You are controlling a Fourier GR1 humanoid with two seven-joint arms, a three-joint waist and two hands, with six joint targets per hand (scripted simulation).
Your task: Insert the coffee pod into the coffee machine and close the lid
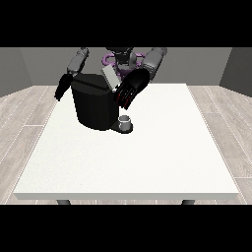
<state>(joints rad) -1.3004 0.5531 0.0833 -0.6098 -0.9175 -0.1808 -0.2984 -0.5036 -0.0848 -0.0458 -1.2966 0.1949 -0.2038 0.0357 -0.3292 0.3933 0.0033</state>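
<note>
A black coffee machine (93, 106) stands on the white table (147, 157) at the back left. Its grey lid (110, 78) is tilted up at the top right of the body. The hand at the view's right (130, 89) hangs close beside the lid and the machine's upper right corner, fingers straight and pointing down. The hand at the view's left (61, 87) hangs beside the machine's left edge, apart from it. Slivers of a red coffee pod show between the fingers of the hand at the view's right.
A small grey cup (126, 121) sits on the machine's base plate at the front right. The table's near edge runs along the bottom of the scene, with wooden floor on both sides.
</note>
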